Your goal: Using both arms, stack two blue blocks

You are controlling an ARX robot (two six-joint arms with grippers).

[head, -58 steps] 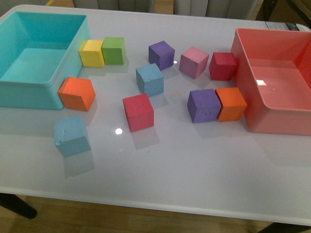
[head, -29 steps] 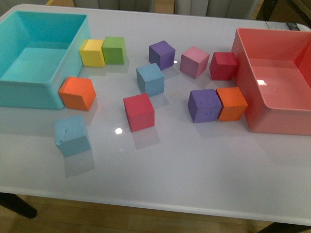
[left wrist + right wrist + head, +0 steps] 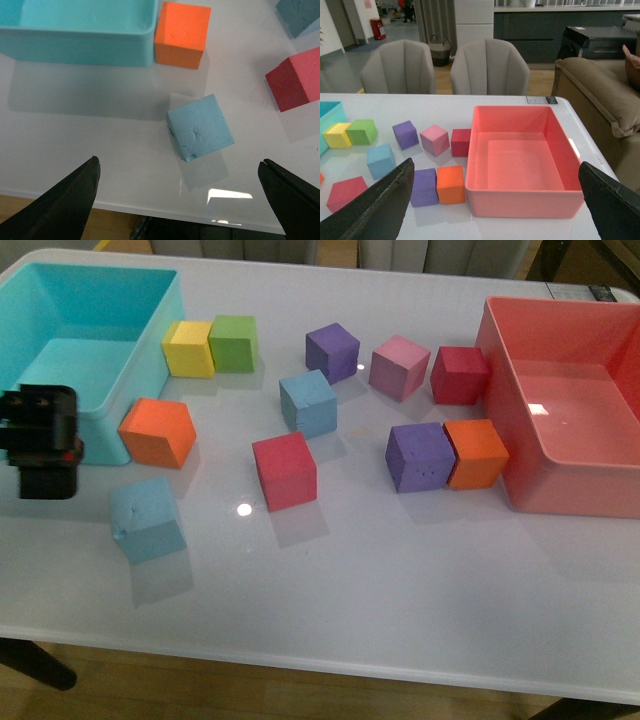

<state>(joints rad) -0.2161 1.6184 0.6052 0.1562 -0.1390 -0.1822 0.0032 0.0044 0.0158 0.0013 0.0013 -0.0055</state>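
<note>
Left pincer (image 3: pixel 178 162): newly arrived in the front view at the left edge, jaws spread wide, empty.
Near blue block (image 3: pixel 148 518): on the table (image 3: pixel 400 570), near that pincer, untouched.
Far blue block (image 3: pixel 307 403): mid-table, well apart.
Right pincer (image 3: pixel 495 165): spread wide, empty.
Meaning: the first pickup is probably starting.

On table (image 3: pixel 400 590), at 10 o'clock: left bin (image 3: pixel 105 435). At 3 o'clock: right bin (image 3: pixel 570 495). Near middle: centre block (image 3: pixel 308 403).

From centre block:
- at 8 o'clock, well apart: near-left block (image 3: pixel 148 518), clear of all others;
- at 9 o'clock, just beside left bin's corner: single block (image 3: pixel 157 432);
- at 11 o'clock, just beside left bin's wall: touching pair (image 3: pixel 190 348);
- at 4 o'clock, just beside right bin: second touching pair (image 3: pixel 420 457).
</note>
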